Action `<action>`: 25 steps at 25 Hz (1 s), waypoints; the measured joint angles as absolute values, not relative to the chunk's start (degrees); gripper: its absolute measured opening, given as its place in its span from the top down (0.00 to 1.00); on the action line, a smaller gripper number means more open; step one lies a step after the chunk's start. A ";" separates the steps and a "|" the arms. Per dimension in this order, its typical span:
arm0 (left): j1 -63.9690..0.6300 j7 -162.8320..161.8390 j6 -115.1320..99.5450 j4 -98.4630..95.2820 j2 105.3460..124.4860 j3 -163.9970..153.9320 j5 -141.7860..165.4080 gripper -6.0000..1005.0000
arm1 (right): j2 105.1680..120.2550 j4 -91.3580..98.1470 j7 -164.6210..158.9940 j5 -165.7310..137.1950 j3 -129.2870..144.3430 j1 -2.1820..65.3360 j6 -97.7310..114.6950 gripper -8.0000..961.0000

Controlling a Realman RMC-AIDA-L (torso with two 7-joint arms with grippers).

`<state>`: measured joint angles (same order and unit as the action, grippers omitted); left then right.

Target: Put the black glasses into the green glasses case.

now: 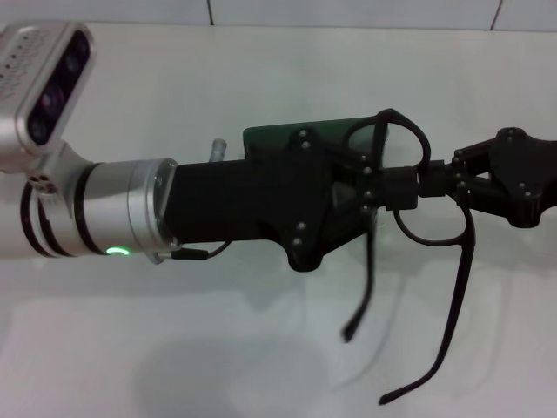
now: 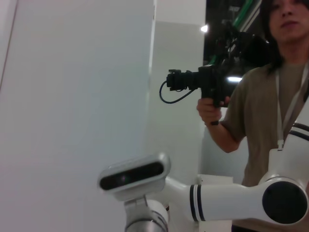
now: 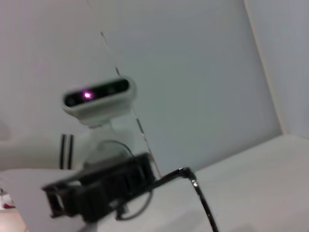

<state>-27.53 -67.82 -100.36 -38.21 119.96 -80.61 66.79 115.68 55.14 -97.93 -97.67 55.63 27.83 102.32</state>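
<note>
The black glasses [image 1: 459, 287] hang in the air above the white table, lenses up and both temple arms open and pointing down toward the front. My left gripper [image 1: 405, 190] reaches in from the left and is shut on the frame near the bridge. My right gripper [image 1: 435, 178] comes in from the right and its fingers close on the same spot. The green glasses case [image 1: 270, 137] lies on the table behind the left gripper, mostly hidden by it. The right wrist view shows the left gripper [image 3: 96, 193] and one temple arm of the glasses [image 3: 198, 191].
The white table [image 1: 174, 348] runs to a tiled wall at the back. The left wrist view shows the right arm's wrist camera [image 2: 133, 176] and a person [image 2: 270, 106] holding a camera beyond the table.
</note>
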 joint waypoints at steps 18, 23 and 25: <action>-29.78 -62.45 -96.08 -32.72 120.50 -88.78 58.43 0.97 | 115.73 50.03 -95.22 -94.58 55.64 28.24 105.84 0.93; -29.08 -61.74 -93.52 -32.53 120.50 -90.44 55.95 0.97 | 115.69 48.94 -94.63 -94.24 55.55 28.32 106.34 0.93; -28.77 -61.45 -93.05 -32.52 120.50 -90.71 55.53 0.97 | 115.73 48.92 -94.62 -94.24 55.58 28.33 106.35 0.93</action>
<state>-28.77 -61.45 -93.05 -32.52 120.50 -90.71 55.53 115.73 48.92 -94.62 -94.24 55.58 28.33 106.35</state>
